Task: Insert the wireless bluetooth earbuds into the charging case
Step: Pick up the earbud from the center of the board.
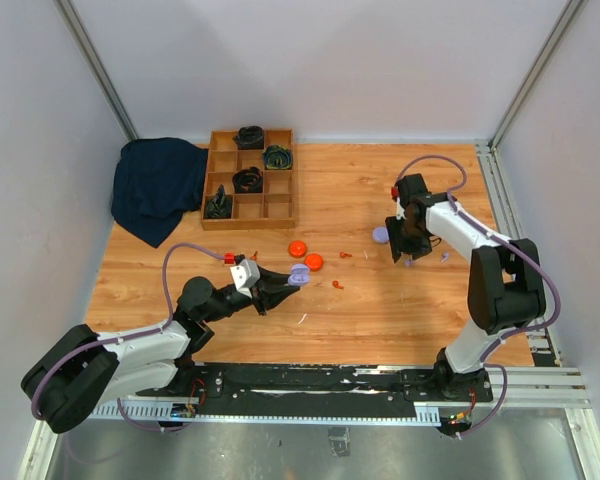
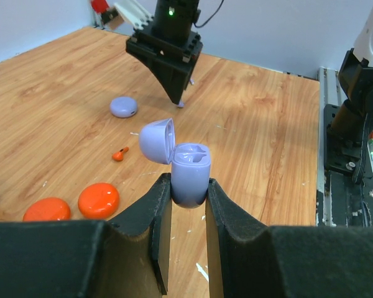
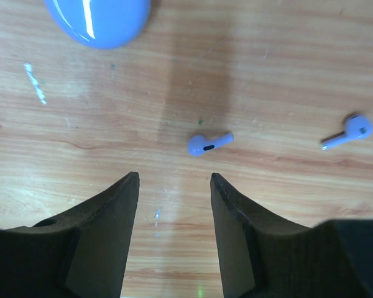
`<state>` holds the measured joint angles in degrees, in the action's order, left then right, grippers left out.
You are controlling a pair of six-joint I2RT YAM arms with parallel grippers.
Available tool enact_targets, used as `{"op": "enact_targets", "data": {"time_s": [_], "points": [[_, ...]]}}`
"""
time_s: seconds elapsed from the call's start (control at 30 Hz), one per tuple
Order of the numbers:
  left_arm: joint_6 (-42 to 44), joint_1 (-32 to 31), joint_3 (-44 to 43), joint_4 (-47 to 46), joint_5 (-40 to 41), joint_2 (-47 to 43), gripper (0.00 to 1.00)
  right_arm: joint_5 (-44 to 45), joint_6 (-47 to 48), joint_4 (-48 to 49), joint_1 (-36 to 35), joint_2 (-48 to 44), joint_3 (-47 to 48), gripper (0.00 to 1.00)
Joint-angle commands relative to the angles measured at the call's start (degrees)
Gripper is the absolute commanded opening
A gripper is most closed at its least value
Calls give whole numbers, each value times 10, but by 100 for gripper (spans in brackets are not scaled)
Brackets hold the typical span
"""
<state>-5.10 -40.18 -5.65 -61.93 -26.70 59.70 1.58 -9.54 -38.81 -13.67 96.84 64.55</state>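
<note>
My right end effector (image 3: 174, 180) hangs parted just short of a lilac earbud (image 3: 208, 144) on the table (image 3: 286, 62); I'd centre over its body before closing. My left end effector (image 2: 188, 189) clamps the open charging case (image 2: 190, 171) upright.

Lilac disc (image 3: 96, 18) cut off by top edge in right wrist view, open case (image 2: 191, 162) underside hidden inside left gripper (image 2: 188, 181), tray (image 1: 250, 225) contents too dark to identify
</note>
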Motion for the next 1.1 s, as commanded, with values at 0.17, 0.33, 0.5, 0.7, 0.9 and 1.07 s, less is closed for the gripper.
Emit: {"op": "enact_targets", "data": {"time_s": [0.17, 0.33, 0.5, 0.7, 0.9, 1.07], "points": [[11, 4, -5, -6, -4, -12, 0, -42, 84, 7, 34, 8, 58, 59], [11, 4, -4, -5, -5, -15, 0, -87, 110, 15, 47, 38, 67, 59], [11, 4, -5, -6, -6, -15, 0, -102, 120, 17, 49, 60, 66, 59], [11, 4, -4, -5, -6, -16, 0, -82, 112, 12, 57, 78, 55, 59], [11, 4, -5, -3, -6, -19, 0, -67, 101, -6, 59, 85, 47, 55], [12, 4, -5, -2, -6, -20, 0, -63, 97, -13, 59, 82, 39, 52]]}}
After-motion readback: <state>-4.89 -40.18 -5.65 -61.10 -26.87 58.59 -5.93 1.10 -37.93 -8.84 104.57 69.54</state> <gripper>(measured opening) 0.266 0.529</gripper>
